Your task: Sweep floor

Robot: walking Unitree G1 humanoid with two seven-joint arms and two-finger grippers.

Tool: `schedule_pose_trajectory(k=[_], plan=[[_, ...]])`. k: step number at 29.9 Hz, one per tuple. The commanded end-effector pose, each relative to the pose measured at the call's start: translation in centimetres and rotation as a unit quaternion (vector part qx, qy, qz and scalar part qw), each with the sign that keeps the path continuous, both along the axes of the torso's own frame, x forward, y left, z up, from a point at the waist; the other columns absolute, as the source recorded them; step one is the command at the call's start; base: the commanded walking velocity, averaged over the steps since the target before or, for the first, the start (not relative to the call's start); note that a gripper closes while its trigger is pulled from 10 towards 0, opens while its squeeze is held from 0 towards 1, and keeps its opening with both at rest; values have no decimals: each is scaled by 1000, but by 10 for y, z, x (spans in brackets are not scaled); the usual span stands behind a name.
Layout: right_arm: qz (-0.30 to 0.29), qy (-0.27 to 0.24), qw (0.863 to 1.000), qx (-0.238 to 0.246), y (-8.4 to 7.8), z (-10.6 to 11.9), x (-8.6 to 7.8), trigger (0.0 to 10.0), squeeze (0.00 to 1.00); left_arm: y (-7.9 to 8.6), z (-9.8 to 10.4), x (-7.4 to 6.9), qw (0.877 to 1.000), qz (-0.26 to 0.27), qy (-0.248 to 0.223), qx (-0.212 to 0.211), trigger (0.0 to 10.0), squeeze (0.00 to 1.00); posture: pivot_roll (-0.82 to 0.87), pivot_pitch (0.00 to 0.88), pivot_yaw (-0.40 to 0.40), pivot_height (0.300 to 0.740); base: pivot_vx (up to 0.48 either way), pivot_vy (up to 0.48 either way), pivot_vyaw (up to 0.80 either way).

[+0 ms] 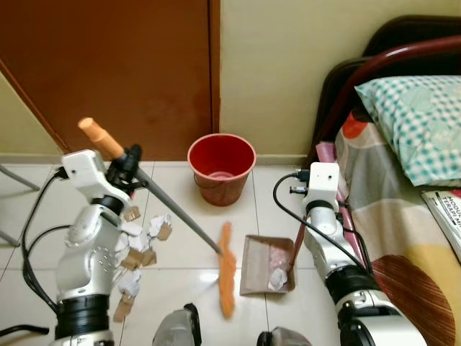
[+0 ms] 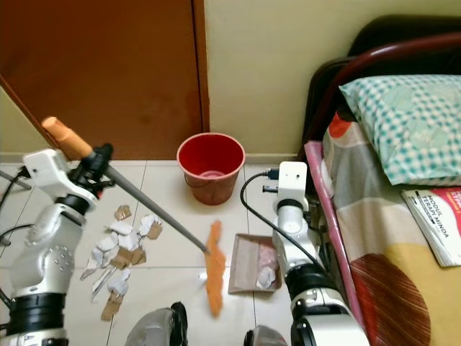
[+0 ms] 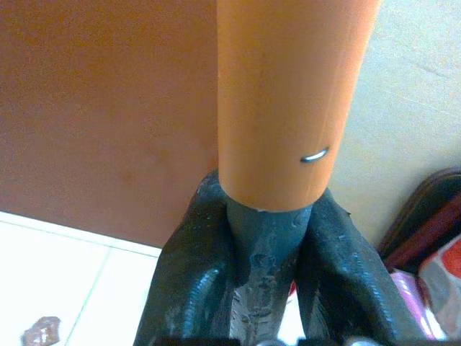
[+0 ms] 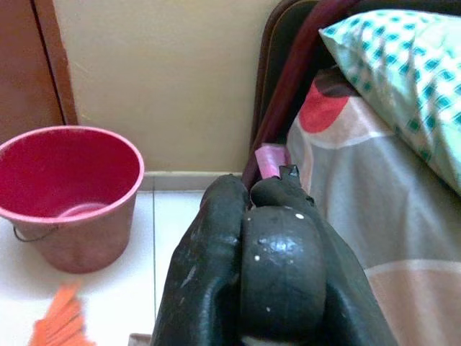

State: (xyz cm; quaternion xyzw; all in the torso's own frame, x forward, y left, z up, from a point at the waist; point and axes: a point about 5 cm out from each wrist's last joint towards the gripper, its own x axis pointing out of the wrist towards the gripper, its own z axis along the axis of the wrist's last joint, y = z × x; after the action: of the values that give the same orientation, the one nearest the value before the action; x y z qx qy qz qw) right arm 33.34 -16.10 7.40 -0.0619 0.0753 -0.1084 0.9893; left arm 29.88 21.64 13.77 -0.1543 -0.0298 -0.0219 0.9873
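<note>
My left gripper (image 1: 131, 161) is shut on the broom's grey shaft (image 1: 176, 213), just below its orange grip (image 3: 288, 94). The shaft slants down to the orange brush head (image 1: 226, 272), which rests on the tiles beside a brown dustpan (image 1: 261, 259). Crumpled paper (image 1: 276, 280) lies in the pan. My right gripper (image 4: 277, 209) is shut on a round black handle (image 4: 281, 274), apparently the dustpan's. White and brown paper scraps (image 1: 141, 249) are scattered on the floor by my left arm, to the left of the brush.
A red bucket (image 1: 221, 167) stands against the wall by the brown door (image 1: 122, 65). A bed (image 1: 403, 216) with a checked pillow (image 1: 418, 122) and a dark frame runs along the right. A metal leg (image 1: 14, 176) shows at far left.
</note>
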Motion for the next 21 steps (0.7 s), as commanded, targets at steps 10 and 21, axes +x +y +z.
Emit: schedule_pose_trajectory(k=[10, 21], plan=[[70, -98, 990, 67, -9, 30, -11, 10000, 0, -2, -46, -34, 987, -46, 48, 149, 10000, 0, 52, 75, -4, 740, 0, 0, 0], [157, -132, 971, 122, -4, 74, -6, 10000, 0, 18, -56, -33, 968, 63, 73, 230, 10000, 0, 36, 62, 0, 740, 0, 0, 0]])
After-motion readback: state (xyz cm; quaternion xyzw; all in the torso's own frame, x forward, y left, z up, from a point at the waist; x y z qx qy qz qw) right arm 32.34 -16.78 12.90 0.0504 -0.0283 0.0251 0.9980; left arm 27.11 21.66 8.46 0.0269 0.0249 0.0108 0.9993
